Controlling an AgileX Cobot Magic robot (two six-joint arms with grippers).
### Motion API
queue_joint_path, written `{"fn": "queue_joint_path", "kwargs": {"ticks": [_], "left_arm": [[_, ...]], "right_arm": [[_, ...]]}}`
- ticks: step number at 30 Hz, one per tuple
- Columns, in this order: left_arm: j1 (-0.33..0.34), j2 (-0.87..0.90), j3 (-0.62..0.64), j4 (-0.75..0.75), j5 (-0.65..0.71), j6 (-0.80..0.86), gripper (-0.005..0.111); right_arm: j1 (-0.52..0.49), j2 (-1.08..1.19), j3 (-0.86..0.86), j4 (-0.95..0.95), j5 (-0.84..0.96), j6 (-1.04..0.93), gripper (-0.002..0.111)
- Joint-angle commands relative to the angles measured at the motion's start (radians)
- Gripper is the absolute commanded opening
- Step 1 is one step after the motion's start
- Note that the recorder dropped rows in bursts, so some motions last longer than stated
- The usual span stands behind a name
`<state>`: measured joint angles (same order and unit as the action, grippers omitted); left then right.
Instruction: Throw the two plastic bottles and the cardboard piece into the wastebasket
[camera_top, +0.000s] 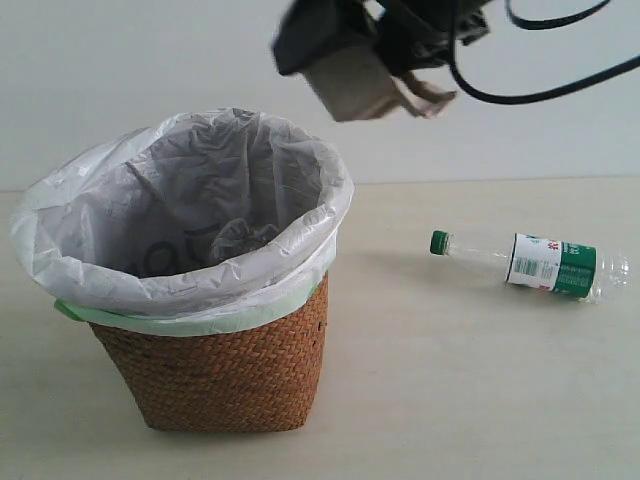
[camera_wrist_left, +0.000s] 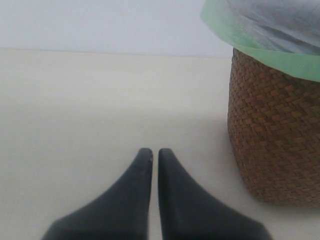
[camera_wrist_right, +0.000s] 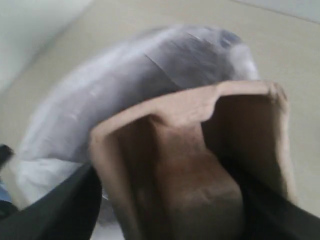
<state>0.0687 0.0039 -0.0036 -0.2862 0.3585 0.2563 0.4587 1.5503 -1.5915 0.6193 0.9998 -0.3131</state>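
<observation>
The wastebasket (camera_top: 225, 370) stands on the left of the table, its white bag (camera_top: 180, 215) hanging over the rim. My right gripper (camera_top: 375, 60) hangs high above the basket's right rim, shut on the cardboard piece (camera_top: 355, 90). In the right wrist view the cardboard piece (camera_wrist_right: 200, 150) fills the space between the dark fingers (camera_wrist_right: 55, 210), with the bag's opening (camera_wrist_right: 150, 75) beyond it. The green-capped bottle (camera_top: 535, 263) lies on its side at the right. The red-label bottle is hidden. My left gripper (camera_wrist_left: 155, 152) is shut on nothing, low over the table beside the wastebasket (camera_wrist_left: 275, 130).
Something clear and crumpled (camera_top: 240, 240) lies at the bottom of the bag; I cannot tell what it is. Black cables (camera_top: 540, 90) loop from the right arm at the top. A pale wall stands behind the table.
</observation>
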Motion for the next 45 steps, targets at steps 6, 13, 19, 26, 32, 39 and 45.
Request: {"fn": "queue_joint_path", "kwargs": {"ticks": [6, 13, 19, 26, 32, 39, 45], "left_arm": [[0.003, -0.004, 0.004, 0.003, 0.001, 0.005, 0.004], [0.003, -0.004, 0.004, 0.003, 0.001, 0.005, 0.004], [0.003, -0.004, 0.004, 0.003, 0.001, 0.005, 0.004], [0.003, -0.004, 0.004, 0.003, 0.001, 0.005, 0.004], [0.003, -0.004, 0.004, 0.003, 0.001, 0.005, 0.004], [0.003, -0.004, 0.004, 0.003, 0.001, 0.005, 0.004], [0.003, -0.004, 0.004, 0.003, 0.001, 0.005, 0.004]], "right_arm": [[-0.033, 0.010, 0.016, -0.465, 0.221, 0.278, 0.057], [-0.031, 0.046, 0.033, -0.476, 0.221, 0.298, 0.062], [-0.031, 0.056, 0.107, -0.527, 0.221, 0.313, 0.062], [-0.049, 0.056, 0.312, -0.762, 0.221, 0.489, 0.062], [-0.090, 0.056, 0.475, -0.710, 0.157, 0.525, 0.062], [-0.112, 0.056, 0.607, -0.700, 0.050, 0.792, 0.081], [-0.109, 0.056, 0.696, -0.685, -0.076, 0.969, 0.086]]}}
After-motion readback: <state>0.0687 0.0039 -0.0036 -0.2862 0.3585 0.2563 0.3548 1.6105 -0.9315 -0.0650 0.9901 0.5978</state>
